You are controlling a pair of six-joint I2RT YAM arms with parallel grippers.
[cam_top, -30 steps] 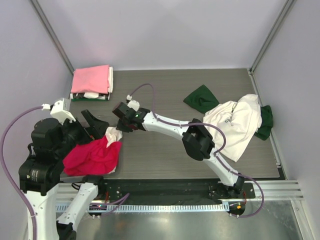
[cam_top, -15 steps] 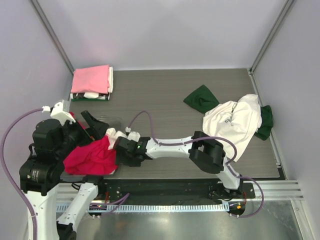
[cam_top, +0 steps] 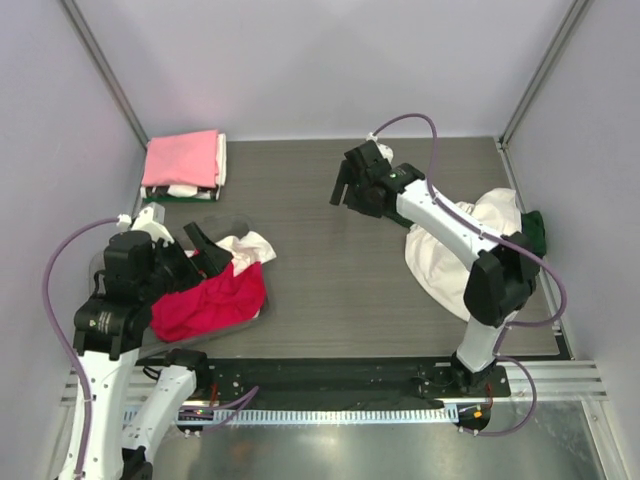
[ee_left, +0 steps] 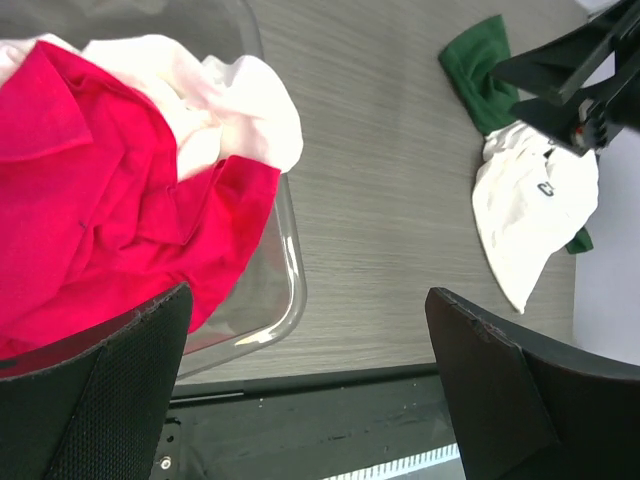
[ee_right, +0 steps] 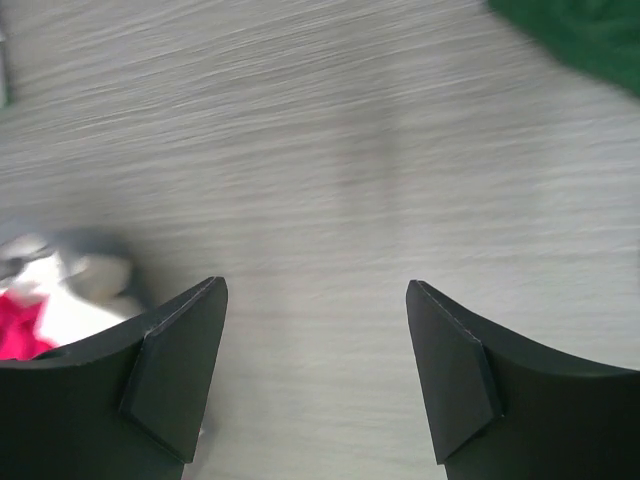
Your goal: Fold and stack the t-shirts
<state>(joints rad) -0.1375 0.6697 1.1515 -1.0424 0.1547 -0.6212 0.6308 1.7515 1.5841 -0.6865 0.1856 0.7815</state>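
Over the far middle of the table, the right gripper hangs with its two black fingers spread wide and nothing between them; its wrist view shows only bare grey wood-grain surface in the gap. A corner of the dark green t-shirt lies just beyond and to one side of it, apart from the fingers. From above, the arm covers most of that garment. Behind the arm, toward the right edge, the cream-white t-shirt lies in a loose rumpled heap with a small black print showing, and a bit of dark green cloth pokes out from under its far side; whether that belongs to the same green shirt cannot be told.

At the near left, the left gripper is also spread fully, holding nothing. It sits over the clear plastic bin, a smooth tub with rounded corners. Inside, just beside and below the fingers, the red-magenta t-shirt lies crumpled in soft folds, with a pale, near-white t-shirt bunched against it and spilling over the bin's rim.

In the far left corner, well apart from both grippers, sits one neat folded stack: a pink layer on top, white and dark green edges showing beneath.

Counted: two arms, one bin, one stack, two shirts in the bin, two loose on the table.
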